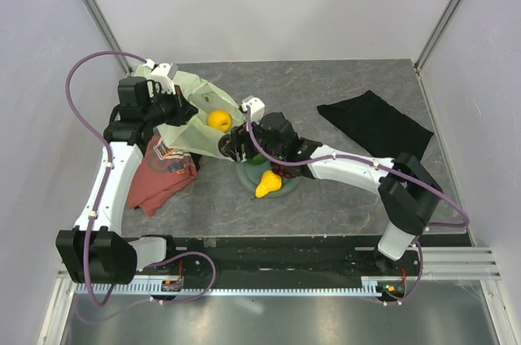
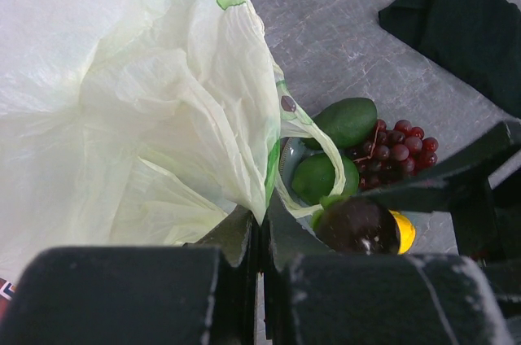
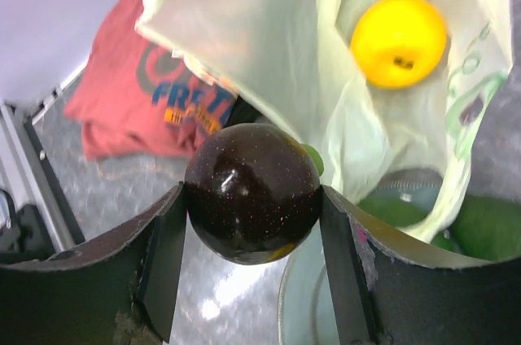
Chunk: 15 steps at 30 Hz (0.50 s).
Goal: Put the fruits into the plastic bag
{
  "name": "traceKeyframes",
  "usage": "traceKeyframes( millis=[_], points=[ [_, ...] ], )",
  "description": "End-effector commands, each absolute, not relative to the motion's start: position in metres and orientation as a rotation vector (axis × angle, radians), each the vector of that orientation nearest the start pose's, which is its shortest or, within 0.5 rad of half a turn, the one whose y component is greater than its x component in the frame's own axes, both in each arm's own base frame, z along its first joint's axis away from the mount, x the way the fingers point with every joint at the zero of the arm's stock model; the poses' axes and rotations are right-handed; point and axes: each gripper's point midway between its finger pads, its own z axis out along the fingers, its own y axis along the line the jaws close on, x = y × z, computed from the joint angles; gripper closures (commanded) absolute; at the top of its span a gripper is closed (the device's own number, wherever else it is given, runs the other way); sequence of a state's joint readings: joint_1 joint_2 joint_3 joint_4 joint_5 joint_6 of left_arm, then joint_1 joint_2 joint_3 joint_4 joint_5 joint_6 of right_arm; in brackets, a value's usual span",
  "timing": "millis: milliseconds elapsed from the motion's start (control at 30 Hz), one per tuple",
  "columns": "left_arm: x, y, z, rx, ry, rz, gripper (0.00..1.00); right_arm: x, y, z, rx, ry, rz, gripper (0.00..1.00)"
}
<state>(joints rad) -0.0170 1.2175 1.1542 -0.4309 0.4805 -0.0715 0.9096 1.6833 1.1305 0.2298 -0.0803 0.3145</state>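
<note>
The right gripper (image 3: 252,198) is clasping the plum (image 3: 251,186), the left gripper (image 2: 261,235) pinching the bag (image 2: 146,101); next probably needs a release over its mouth.

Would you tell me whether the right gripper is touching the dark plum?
Touching: the right wrist view shows both fingers of the right gripper pressing the plum.

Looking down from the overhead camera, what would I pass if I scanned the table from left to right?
From the left: red T-shirt → round yellow-orange fruit → yellow pear → black cloth. The plastic bag overlaps the shirt and holds the round fruit, so it is left out of the order.
</note>
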Motion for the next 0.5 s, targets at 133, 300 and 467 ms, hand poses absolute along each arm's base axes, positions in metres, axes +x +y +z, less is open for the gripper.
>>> traceKeyframes(
  millis=[133, 300, 467],
  points=[
    [0.361, -0.089, 0.269, 0.230, 2.003, -0.553, 0.98, 0.353, 0.461, 0.217, -0.573, 1.832, 0.850, 0.57],
    [0.361, -0.089, 0.268, 0.231, 2.006, -0.552, 0.99, 0.382, 0.474, 0.190, -0.542, 1.885, 0.679, 0.57],
    [0.361, -0.089, 0.268, 0.229, 2.007, -0.555, 0.98, 0.413, 0.492, 0.173, -0.501, 1.897, 0.612, 0.57]
  ],
)
